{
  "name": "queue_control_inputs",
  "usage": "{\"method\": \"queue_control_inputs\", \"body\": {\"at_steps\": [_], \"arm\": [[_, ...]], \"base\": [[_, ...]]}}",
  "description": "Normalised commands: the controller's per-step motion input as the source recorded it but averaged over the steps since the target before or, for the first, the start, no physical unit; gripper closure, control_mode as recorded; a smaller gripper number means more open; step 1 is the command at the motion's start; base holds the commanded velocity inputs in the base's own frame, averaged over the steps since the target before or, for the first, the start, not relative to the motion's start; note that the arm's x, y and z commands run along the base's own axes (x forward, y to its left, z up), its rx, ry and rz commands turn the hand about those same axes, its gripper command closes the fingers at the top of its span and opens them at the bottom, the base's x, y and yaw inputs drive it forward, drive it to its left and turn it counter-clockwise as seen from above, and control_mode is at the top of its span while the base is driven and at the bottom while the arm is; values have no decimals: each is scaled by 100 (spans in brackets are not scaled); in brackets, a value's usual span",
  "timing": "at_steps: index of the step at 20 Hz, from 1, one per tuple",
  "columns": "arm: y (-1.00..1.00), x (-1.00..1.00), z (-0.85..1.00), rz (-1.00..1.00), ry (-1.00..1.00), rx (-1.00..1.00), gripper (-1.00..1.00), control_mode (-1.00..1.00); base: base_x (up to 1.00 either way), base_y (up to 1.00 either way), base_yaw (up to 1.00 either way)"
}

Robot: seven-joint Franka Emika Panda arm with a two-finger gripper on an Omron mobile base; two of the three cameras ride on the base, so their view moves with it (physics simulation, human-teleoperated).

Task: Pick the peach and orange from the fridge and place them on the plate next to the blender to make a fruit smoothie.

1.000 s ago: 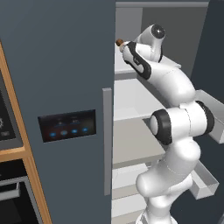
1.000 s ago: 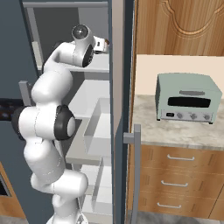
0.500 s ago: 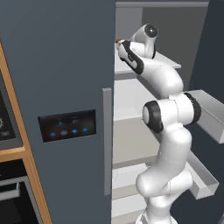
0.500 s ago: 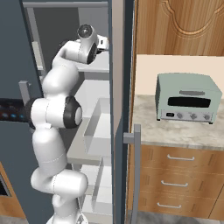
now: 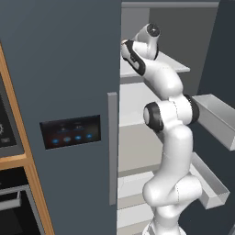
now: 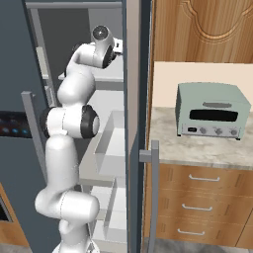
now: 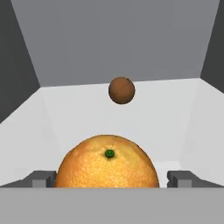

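claw [image 7: 111, 178] sits wide open around the orange [image 7: 107, 162] at bottom centre, gripping nothing yet; I'd centre, squeeze gently, and leave the peach [image 7: 121, 90] behind alone

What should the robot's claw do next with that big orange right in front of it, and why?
Probably close on the orange. In the hand view the orange sits between the two fingertips of the claw, which stand apart on either side of it, so the jaws look open and already lined up. The peach lies farther back on the fridge shelf, so it can wait.
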Motion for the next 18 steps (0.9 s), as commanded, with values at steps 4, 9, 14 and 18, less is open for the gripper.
{"method": "queue_control_inputs", "body": {"at_steps": [4, 9, 14, 18], "arm": [[8, 0, -32, 0, 2, 0, 100, -100], [0, 3, -16, 0, -3, 0, 100, -100], [0, -93, 5, 0, -24, 0, 100, -100], [0, -100, 27, -1, -49, 0, 100, -100]], "base": [[0, 0, 0], [0, 0, 0], [0, 0, 0], [0, 0, 0]]}}
